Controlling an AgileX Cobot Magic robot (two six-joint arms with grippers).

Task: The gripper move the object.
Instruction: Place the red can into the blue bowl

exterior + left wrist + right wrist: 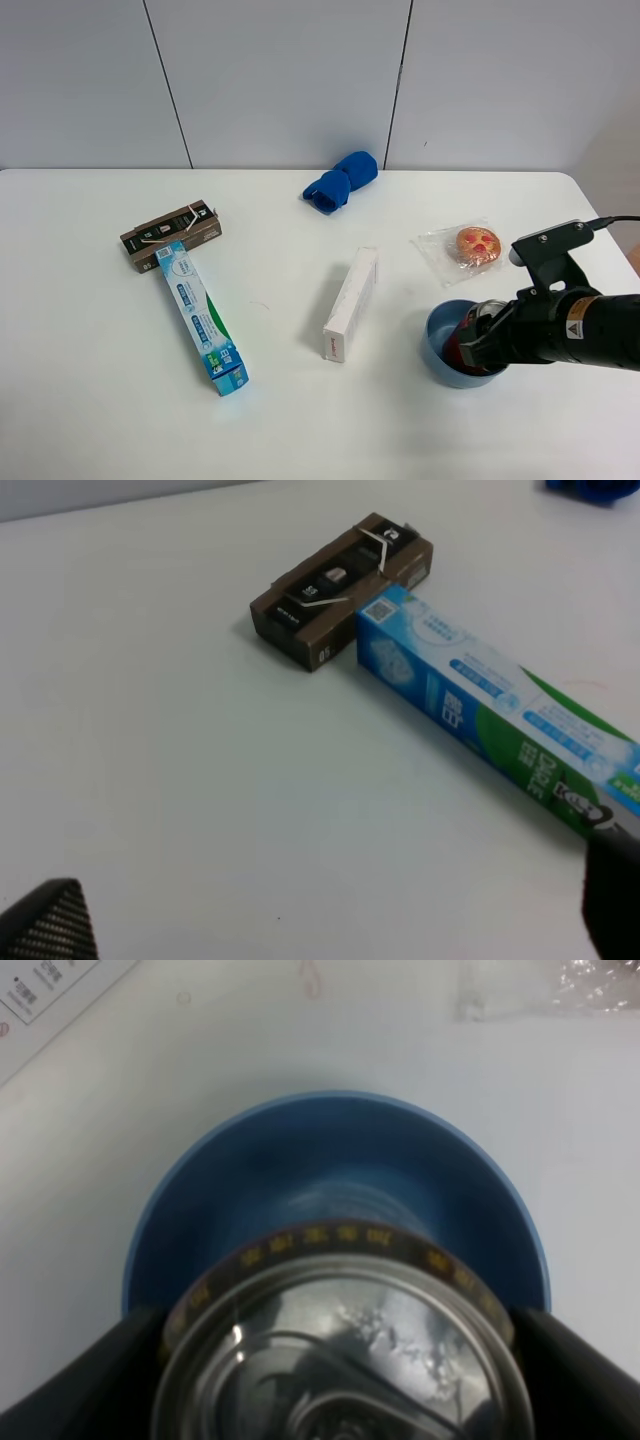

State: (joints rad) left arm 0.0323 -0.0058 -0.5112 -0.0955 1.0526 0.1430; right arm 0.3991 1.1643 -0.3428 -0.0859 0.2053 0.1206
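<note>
The red can (466,336) with a black band and silver pull-tab top (340,1355) stands inside the blue bowl (438,352) at the right front of the table. My right gripper (482,340) comes in from the right and is shut on the can. In the right wrist view its black fingers (75,1385) press both sides of the can, inside the bowl's rim (340,1105). I cannot tell whether the can rests on the bowl's bottom. My left gripper (325,920) is open and empty above the table near the toothpaste box (480,710). It is out of the high view.
A brown box (170,235) and a long blue toothpaste box (200,315) lie at the left. A white box (351,303) lies in the middle. A blue cloth (342,181) is at the back. A wrapped bun (472,247) lies just behind the bowl.
</note>
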